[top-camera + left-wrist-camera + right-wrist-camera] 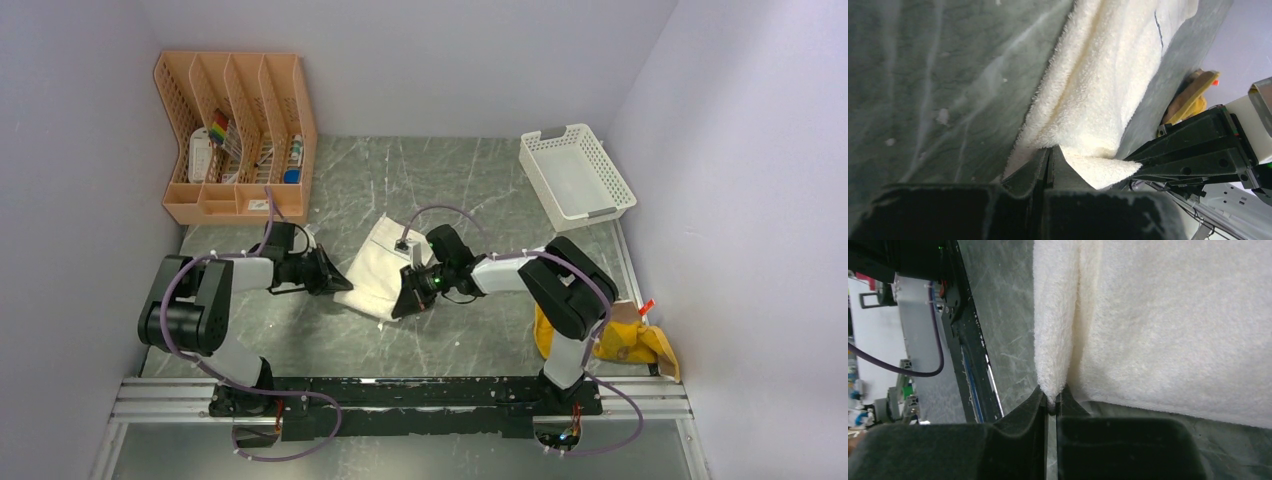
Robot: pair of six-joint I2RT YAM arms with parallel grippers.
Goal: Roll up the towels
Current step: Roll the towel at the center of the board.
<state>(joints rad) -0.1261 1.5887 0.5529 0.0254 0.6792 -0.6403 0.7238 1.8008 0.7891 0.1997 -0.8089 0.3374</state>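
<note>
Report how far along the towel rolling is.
Done: nothing is rolled yet; the cream-white towel lies spread on the table. In hand: the left gripper and right gripper are each shut on its near edge. Left: rolling it, then the mustard-yellow towel heaped by the right arm's base.

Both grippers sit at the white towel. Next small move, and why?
Probably raise both slightly and curl the near edge away: the left gripper and right gripper each pinch the cream-white towel at its near edge, and nothing is rolled yet.

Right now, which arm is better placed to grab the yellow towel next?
Right, probably: the yellow towel lies beside its base. The left gripper and right gripper are shut on the cream towel.
</note>
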